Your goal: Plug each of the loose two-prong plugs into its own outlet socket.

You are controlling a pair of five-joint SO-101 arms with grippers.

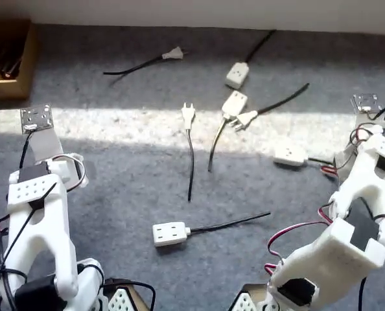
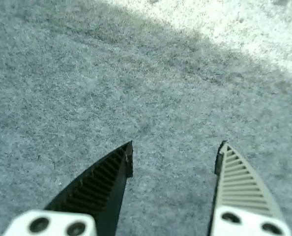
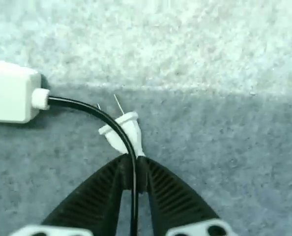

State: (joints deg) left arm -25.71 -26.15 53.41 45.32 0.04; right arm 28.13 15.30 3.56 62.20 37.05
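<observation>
1. The plug (image 3: 131,129) I'm handling is a small white two-prong piece. It sits low at the grey tabletop (image 3: 224,59), its thin prongs point away from the wrist, and it is just beside a white socket block (image 3: 11,93) but not lined up with it.
2. I judge it light and hard-shelled, with prongs that could bend if they go in crooked. The black cord (image 3: 82,106) looks limp but springy enough to twist the plug. The hold belongs on the plug's body close behind the flange, not on the cord.
3. My right end effector (image 3: 135,162) is clamped on the plug's tail, with the cord pinched between the jaws. That cord runs back to the socket block, and I cannot tell whether it is also the plug's own.
4. I expect the socket block is light as well and would slide on the fabric under a push, so it wants bracing.
5. My left end effector (image 2: 176,145) hangs over bare fabric with its jaws apart, holding nothing.
6. Farther out lie a centre plug (image 1: 188,115), a far plug (image 1: 173,54) and a third plug (image 1: 246,119). The third plug is just beside a middle socket (image 1: 234,103).
7. A far socket (image 1: 236,74) and a near socket (image 1: 169,233) sit well apart from each other.
</observation>
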